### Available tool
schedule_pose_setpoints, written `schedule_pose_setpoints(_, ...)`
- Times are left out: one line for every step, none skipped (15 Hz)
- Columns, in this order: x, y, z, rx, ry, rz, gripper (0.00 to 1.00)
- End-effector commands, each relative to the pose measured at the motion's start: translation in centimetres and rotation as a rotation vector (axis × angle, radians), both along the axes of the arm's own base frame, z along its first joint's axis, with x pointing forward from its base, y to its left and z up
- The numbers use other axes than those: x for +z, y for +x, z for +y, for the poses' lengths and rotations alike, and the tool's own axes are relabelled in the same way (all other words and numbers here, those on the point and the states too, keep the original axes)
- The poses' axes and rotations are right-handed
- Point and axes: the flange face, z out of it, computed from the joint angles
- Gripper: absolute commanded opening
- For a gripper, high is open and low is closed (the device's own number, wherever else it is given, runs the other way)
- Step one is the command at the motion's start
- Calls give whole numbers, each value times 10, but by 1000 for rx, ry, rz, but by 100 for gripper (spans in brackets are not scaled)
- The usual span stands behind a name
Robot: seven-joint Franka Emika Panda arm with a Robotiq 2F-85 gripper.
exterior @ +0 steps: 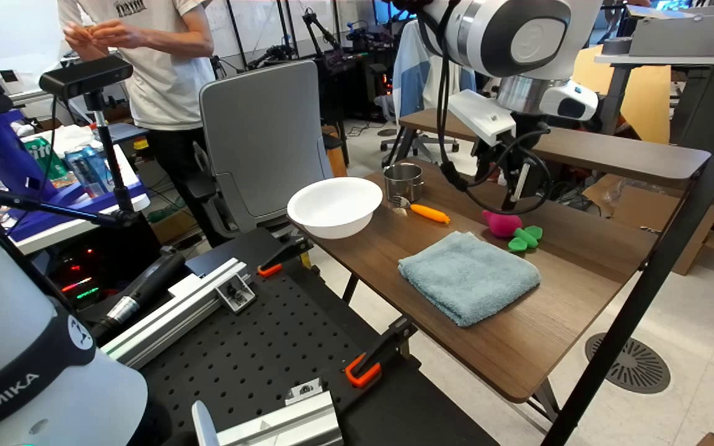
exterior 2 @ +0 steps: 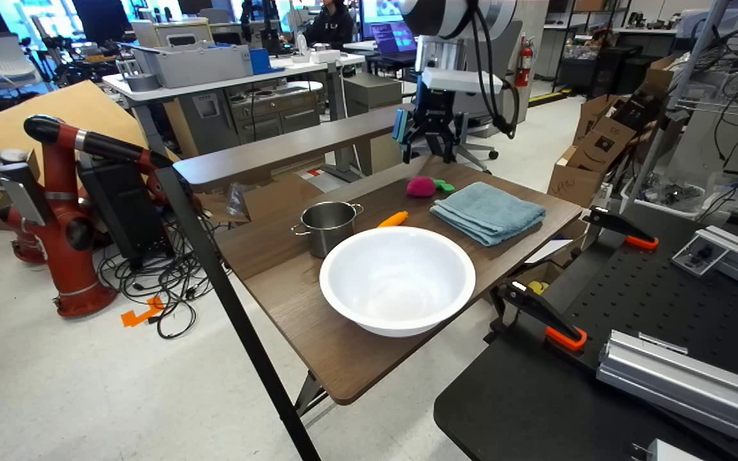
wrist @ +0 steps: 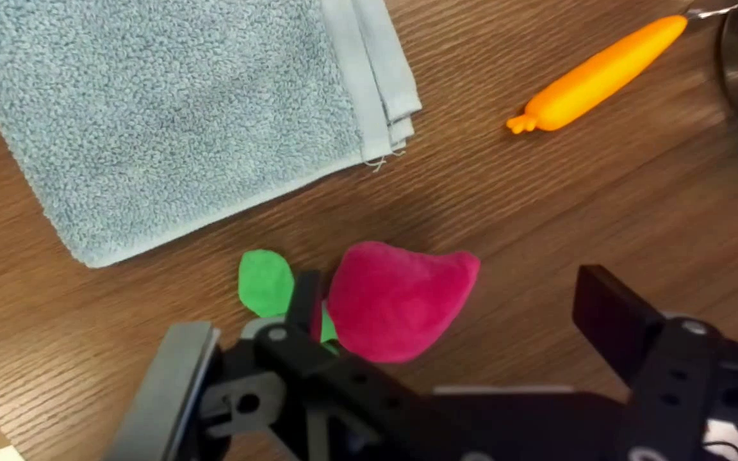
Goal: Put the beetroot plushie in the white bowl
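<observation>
1. Bowl (exterior: 336, 210) is standing left of the cloth (exterior: 468, 279) in an exterior view.
2. Beetroot plushie (exterior: 503, 225) is lying just beyond the cloth, likely light, squashy, its round body offering best hold.
3. Jaws are hanging spread, higher, beyond the cloth.

In an exterior view, the brown wooden tabletop (exterior: 518, 347) bore one round white bowl (exterior: 335, 207), one cylindrical steel pot (exterior: 401, 183), one slim orange carrot-shaped item (exterior: 429, 213), one green-leafed magenta plush beetroot (exterior: 504, 226) and one folded blue-grey cloth (exterior: 470, 277). Left of the tabletop sat two orange-tipped black clamps (exterior: 387, 342), one near, one far.
</observation>
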Motion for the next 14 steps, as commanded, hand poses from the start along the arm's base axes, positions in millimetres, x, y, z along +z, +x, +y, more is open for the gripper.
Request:
schedule_pose_setpoints(-12, 14, -3, -43, -3, 22, 100)
schedule_pose_setpoints(-17, 17, -3, -53, -6, 27, 100)
schedule_pose_setpoints(-21, 19, -4, -64, -11, 29, 100)
schedule_pose_setpoints(-26, 21, -5, -73, -15, 39, 100)
schedule_pose_setpoints(-31, 22, -6, -82, -18, 46, 100)
schedule_pose_setpoints(-35, 23, -6, -92, -21, 52, 100)
schedule_pose_setpoints(-40, 24, -7, -100, -23, 57, 100)
schedule_pose_setpoints(-43, 26, -7, -105, -29, 57, 76)
schedule_pose_setpoints(-46, 26, -8, -108, -34, 62, 72)
schedule_pose_setpoints(-48, 28, -8, -111, -38, 63, 66)
schedule_pose_setpoints(-49, 29, -8, -115, -41, 66, 56)
schedule_pose_setpoints(-51, 30, -8, -114, -42, 72, 49)
schedule_pose_setpoints(-52, 30, -8, -113, -45, 78, 42)
schedule_pose_setpoints(-54, 30, -8, -112, -45, 89, 34)
